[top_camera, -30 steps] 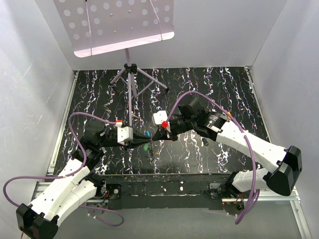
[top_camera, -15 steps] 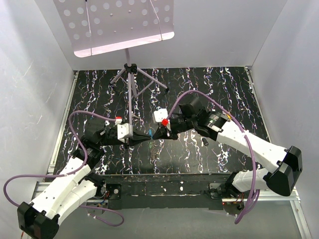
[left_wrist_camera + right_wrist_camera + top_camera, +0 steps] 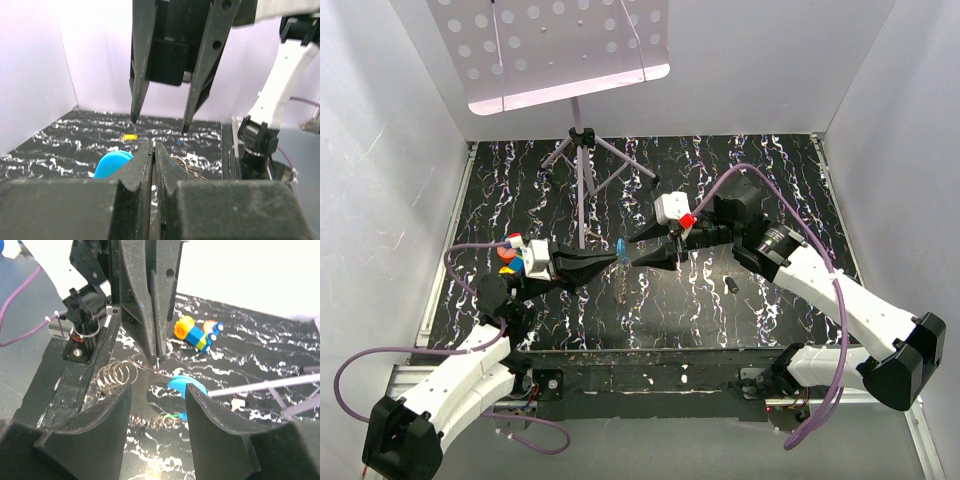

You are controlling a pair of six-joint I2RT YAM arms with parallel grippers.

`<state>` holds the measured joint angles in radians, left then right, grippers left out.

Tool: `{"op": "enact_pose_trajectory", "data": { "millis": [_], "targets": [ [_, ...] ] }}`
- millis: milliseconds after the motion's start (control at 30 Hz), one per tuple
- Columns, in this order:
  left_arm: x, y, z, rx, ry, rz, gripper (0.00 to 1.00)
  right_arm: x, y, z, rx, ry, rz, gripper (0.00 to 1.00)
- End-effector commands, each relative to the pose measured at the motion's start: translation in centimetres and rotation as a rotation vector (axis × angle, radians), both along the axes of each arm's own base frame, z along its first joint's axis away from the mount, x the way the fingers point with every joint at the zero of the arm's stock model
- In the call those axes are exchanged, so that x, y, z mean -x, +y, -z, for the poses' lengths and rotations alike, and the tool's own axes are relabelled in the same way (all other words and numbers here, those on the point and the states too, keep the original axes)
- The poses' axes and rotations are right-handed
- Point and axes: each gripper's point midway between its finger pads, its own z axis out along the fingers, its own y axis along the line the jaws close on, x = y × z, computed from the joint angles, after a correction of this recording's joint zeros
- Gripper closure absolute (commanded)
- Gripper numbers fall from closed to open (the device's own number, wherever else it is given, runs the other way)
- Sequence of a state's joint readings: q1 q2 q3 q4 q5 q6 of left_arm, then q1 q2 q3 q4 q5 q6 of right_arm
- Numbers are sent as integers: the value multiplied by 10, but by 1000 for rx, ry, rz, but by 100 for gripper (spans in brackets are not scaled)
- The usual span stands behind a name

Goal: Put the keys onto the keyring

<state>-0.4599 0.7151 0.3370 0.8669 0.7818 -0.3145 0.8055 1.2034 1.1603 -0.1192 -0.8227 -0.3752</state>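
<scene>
**Keyring pinched at the left tips, right one gaping opposite**

The left end effector (image 3: 156, 360) is clenched on a thin wire of the keyring (image 3: 186, 386). The blue band sits just beside its fingertips, and the coiled loops (image 3: 117, 375) and a length of chain (image 3: 150, 420) hang under them, over the marbled bench (image 3: 770, 180). The right end effector (image 3: 159, 125) faces it tip to tip, close by, fingers spread and gripping nothing. I can't pick out the keys.
</scene>
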Motion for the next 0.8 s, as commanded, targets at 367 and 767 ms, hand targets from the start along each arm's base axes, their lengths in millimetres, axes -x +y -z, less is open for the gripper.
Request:
{"op": "enact_pose_trajectory", "data": {
  "millis": [367, 767],
  "targets": [
    [19, 15, -61, 271, -89, 57, 100, 6, 7, -42, -170, 31, -42, 52],
    [19, 14, -57, 264, -81, 62, 100, 15, 12, -48, -186, 85, -105, 67]
  ]
}}
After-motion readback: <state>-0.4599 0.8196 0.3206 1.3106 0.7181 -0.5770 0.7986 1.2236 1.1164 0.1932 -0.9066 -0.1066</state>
